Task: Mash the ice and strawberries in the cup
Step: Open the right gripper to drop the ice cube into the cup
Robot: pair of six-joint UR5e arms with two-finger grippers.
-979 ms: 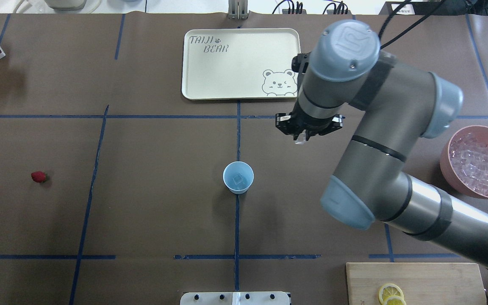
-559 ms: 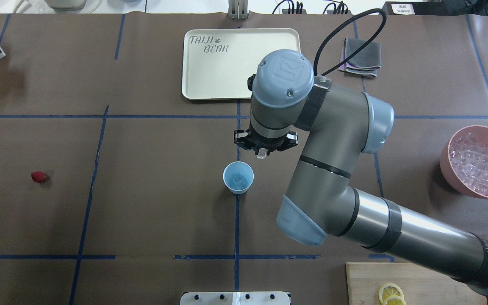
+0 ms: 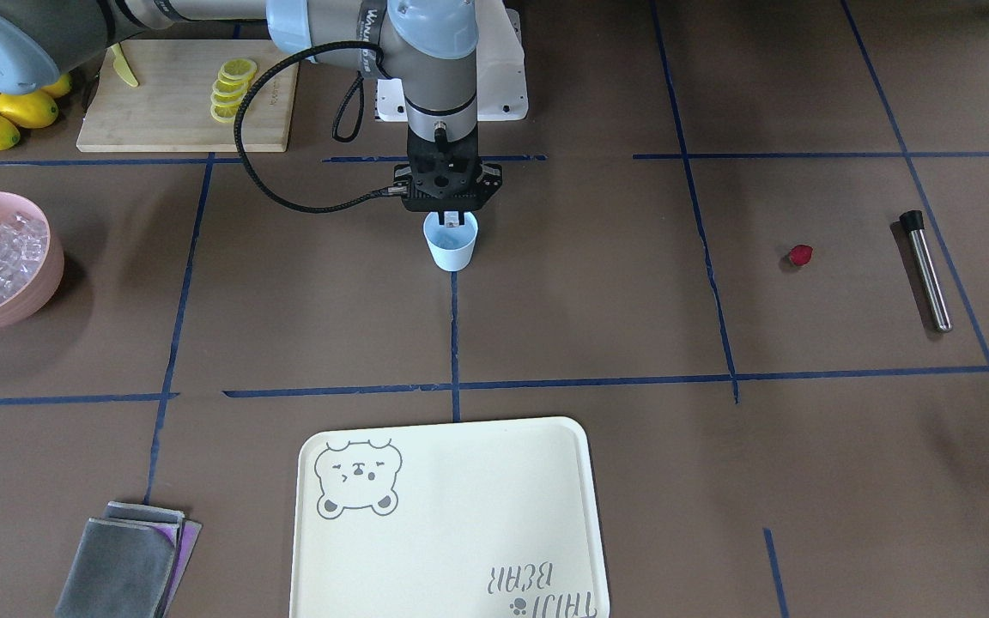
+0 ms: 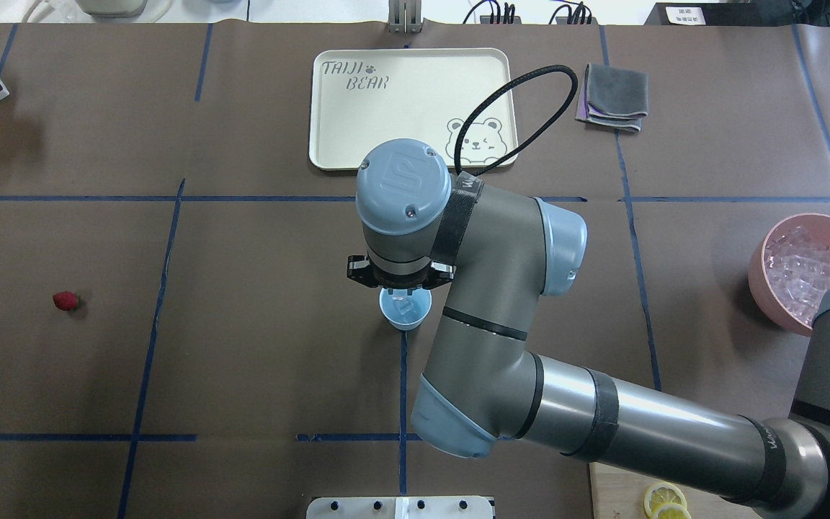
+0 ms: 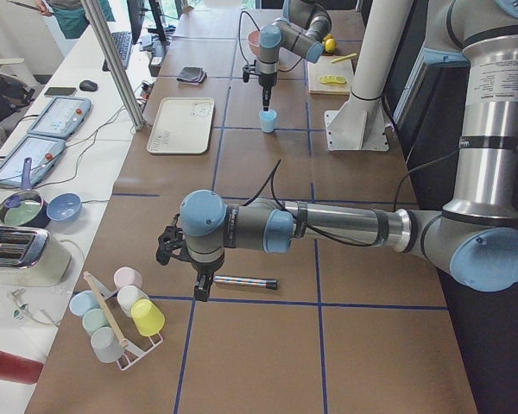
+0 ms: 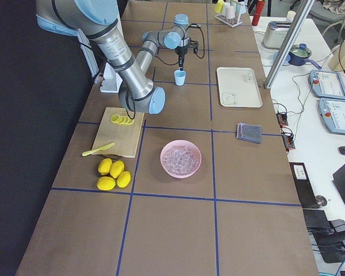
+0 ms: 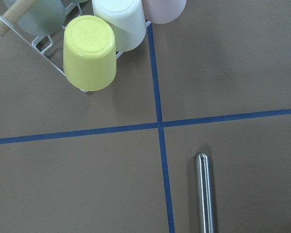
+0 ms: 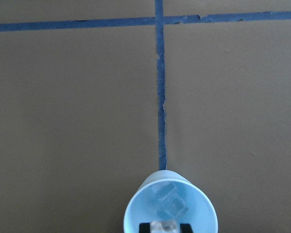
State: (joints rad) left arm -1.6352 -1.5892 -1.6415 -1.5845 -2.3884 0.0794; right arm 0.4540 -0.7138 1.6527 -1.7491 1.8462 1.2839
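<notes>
Ice cube [image 8: 165, 226] pinched in right gripper [image 4: 402, 290] above cup [image 4: 405, 314]; strawberry [image 3: 800, 255], steel rod [image 3: 926, 270] well aside; left gripper [image 5: 198, 289] opening: cannot tell.

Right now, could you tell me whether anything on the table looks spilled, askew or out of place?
Nothing stands out. The cup stands upright with ice inside, the right tool holds an ice cube above it, and nothing is spilled around it.

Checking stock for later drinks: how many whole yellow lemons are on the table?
4. The whole yellow lemons lie clustered beside the wooden cutting board: two nearer it, two farther. None appears hidden in the right-side view.
</notes>
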